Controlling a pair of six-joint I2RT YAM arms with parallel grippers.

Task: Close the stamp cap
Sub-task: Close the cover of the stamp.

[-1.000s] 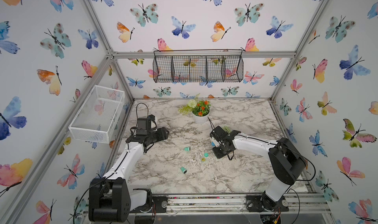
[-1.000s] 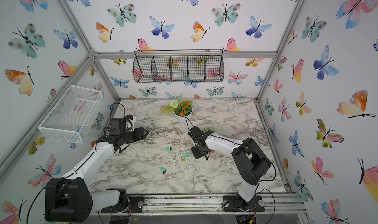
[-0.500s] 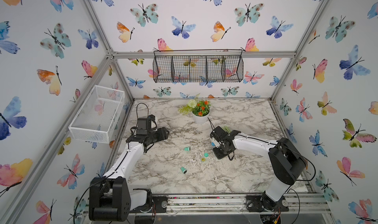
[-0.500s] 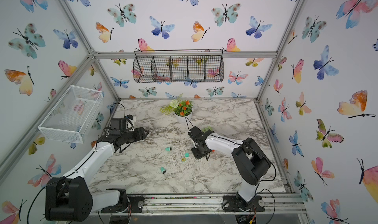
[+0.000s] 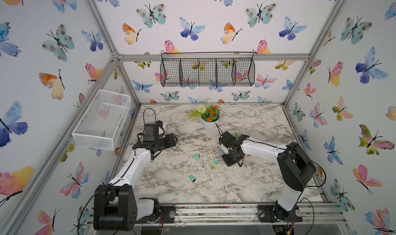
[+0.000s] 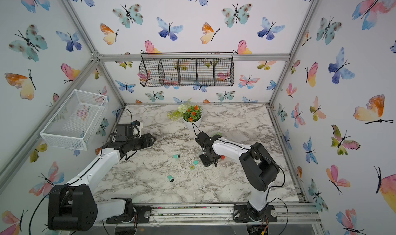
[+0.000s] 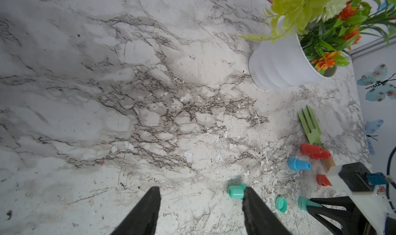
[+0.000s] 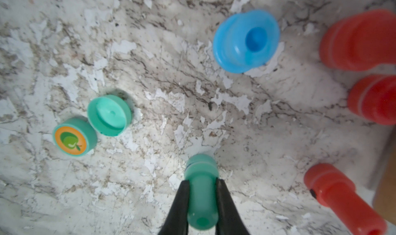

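Stamps are lying scattered around the middle of the marble table (image 5: pixel 246 180), and I am watching the right gripper (image 8: pixel 202 182) pinching one of them. Its two black fingers (image 8: pixel 182 201) are clamping tight on the shaft of a teal stamp (image 8: pixel 201 165), whose wider head is pointing toward the marble; I am not able to tell whether it is touching the surface. In both top views this gripper is hanging just right of the open teal cap (image 5: pixel 216 162), which is lying hollow side up right against an apple-sticker cap (image 8: pixel 74 140) on its near side. Close around the right gripper, a blue stamp (image 8: pixel 246 41) and three red stamps (image 8: pixel 360 41) are lying on the marble. I am seeing the left gripper (image 7: pixel 201 190) hovering over the far-left part of the table with its jaws standing roughly half apart and gripping nothing, well apart from the caps. A second teal stamp (image 5: pixel 196 156) is lying on its side between the two arms, and a third teal stamp (image 5: pixel 192 178) is lying nearer to me. At the far middle a white flower pot (image 5: pixel 210 124) is standing upright, with a green fork (image 7: pixel 310 126) lying between it and the red stamps.
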